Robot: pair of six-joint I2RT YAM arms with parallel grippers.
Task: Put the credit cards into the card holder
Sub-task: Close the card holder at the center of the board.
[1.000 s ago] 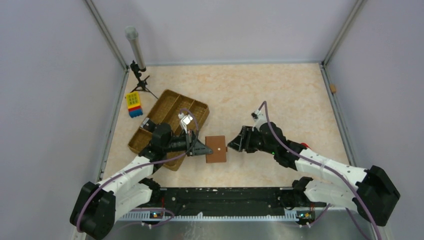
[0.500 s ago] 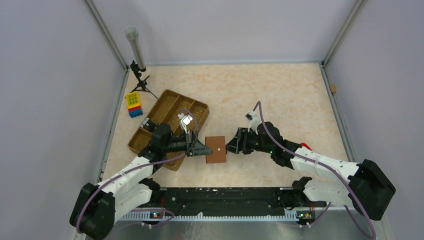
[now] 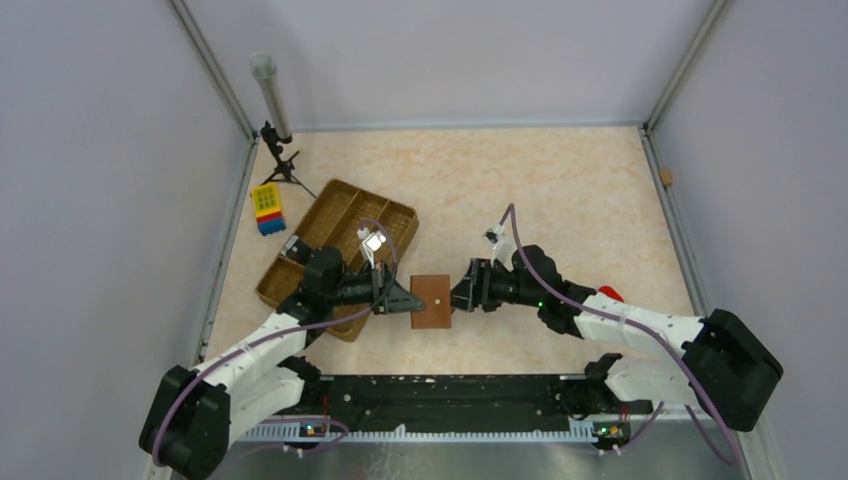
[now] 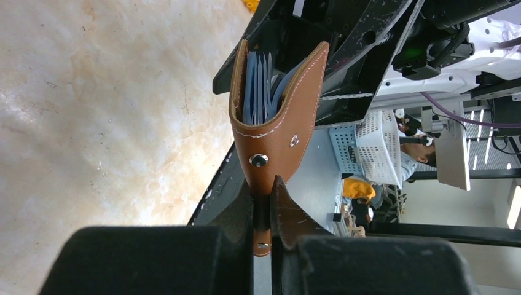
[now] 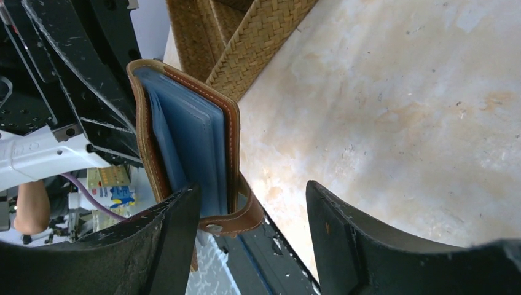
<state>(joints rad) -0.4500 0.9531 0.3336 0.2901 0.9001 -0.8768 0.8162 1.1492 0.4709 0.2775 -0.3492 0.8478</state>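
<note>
Card holder (image 4: 276,141) pinched by strap in left hand (image 4: 262,209); right hand (image 5: 249,195) spread at its edge, blue plastic sleeves inside.

Finding: a robotics test cell in a laboratory. I work inside a booth of plain grey walls (image 3: 100,200) framed by metal corner posts (image 3: 215,75), over a marble-patterned tabletop (image 3: 560,190). My left arm (image 3: 255,350) and right arm (image 3: 640,325) are bolted to a black rail (image 3: 450,392). A small tripod (image 3: 283,168) stands in the far left corner. Beyond the near edge, my left wrist camera shows a seated person (image 4: 419,153) beside a white basket (image 4: 376,147).
</note>
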